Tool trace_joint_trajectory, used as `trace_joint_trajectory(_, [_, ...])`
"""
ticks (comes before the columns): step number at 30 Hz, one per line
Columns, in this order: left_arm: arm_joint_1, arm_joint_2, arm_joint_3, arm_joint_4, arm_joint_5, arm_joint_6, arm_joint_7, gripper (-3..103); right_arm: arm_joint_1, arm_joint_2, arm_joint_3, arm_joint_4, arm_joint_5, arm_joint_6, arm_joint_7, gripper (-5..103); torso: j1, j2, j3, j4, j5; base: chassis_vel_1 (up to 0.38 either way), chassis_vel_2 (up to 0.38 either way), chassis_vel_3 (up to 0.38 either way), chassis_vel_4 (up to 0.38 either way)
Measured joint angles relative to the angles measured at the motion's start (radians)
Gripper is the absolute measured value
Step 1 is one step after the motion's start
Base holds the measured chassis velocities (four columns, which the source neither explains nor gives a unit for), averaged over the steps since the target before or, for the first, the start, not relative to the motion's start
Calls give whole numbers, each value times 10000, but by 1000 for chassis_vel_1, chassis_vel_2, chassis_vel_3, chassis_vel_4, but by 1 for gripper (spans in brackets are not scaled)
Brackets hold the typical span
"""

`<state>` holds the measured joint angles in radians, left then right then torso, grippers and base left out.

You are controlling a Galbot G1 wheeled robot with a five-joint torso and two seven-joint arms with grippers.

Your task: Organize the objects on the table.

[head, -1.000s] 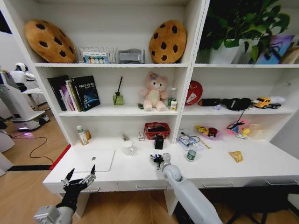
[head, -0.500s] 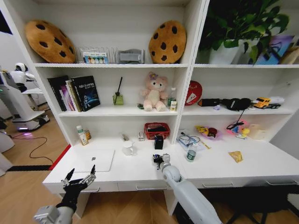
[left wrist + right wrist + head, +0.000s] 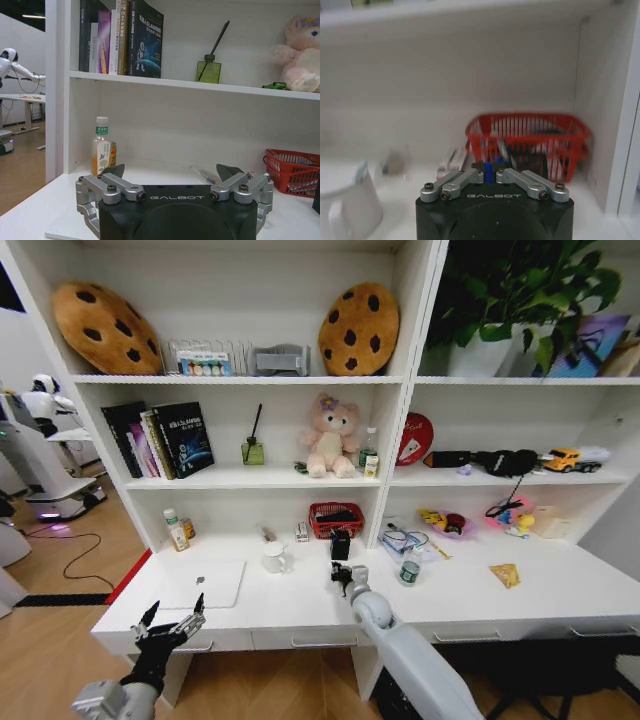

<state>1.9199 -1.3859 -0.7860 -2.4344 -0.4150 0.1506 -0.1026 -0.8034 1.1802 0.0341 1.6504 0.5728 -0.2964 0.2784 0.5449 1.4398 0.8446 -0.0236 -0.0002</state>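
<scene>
My right gripper (image 3: pixel 340 576) hovers over the middle of the white table (image 3: pixel 300 615), just in front of a black box (image 3: pixel 340 545) and a red basket (image 3: pixel 336 519). In the right wrist view this gripper (image 3: pixel 489 175) is shut on a small blue object (image 3: pixel 489 170), with the red basket (image 3: pixel 530 137) straight ahead. My left gripper (image 3: pixel 172 624) is open and empty off the table's front left corner. It faces the silver laptop (image 3: pixel 205 583) and is seen open in the left wrist view (image 3: pixel 175 176). A green-capped bottle (image 3: pixel 409 572) stands right of centre.
A white mug (image 3: pixel 273 558) stands left of the black box, and small bottles (image 3: pixel 176 531) stand at the back left. A yellow packet (image 3: pixel 505 575) and mixed clutter (image 3: pixel 445 523) lie on the right side. A shelf divider (image 3: pixel 385 480) rises to the right of the red basket.
My right gripper has moved a little farther back over the table, toward the black box and red basket, now shut on the small object. The left arm has not moved.
</scene>
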Motion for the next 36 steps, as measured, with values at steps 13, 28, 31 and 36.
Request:
trace_joint_trajectory(13, [0, 1, 0, 0, 0, 0, 0, 100, 3087, 1179, 275, -5096, -2789, 4149, -2495, 7, 2, -1, 1, 2, 3, 0, 0, 0, 0])
trace_joint_trajectory(28, [0, 0, 0, 0, 0, 0, 0, 100, 3956, 2414, 906, -8445, -3976, 5837, -3815, 5, 2, -1, 0, 2, 1, 0, 0, 0, 0])
trace_joint_trajectory(31, [1, 0, 0, 0, 0, 0, 0, 100, 3831, 2434, 942, -8474, -4049, 5911, -3815, 5, 1, 0, -1, 1, 1, 0, 0, 0, 0])
trace_joint_trajectory(36, [0, 0, 0, 0, 0, 0, 0, 100, 3335, 2323, 960, -8039, -4064, 6115, -3713, 5, 1, 1, -1, 2, 3, 0, 0, 0, 0])
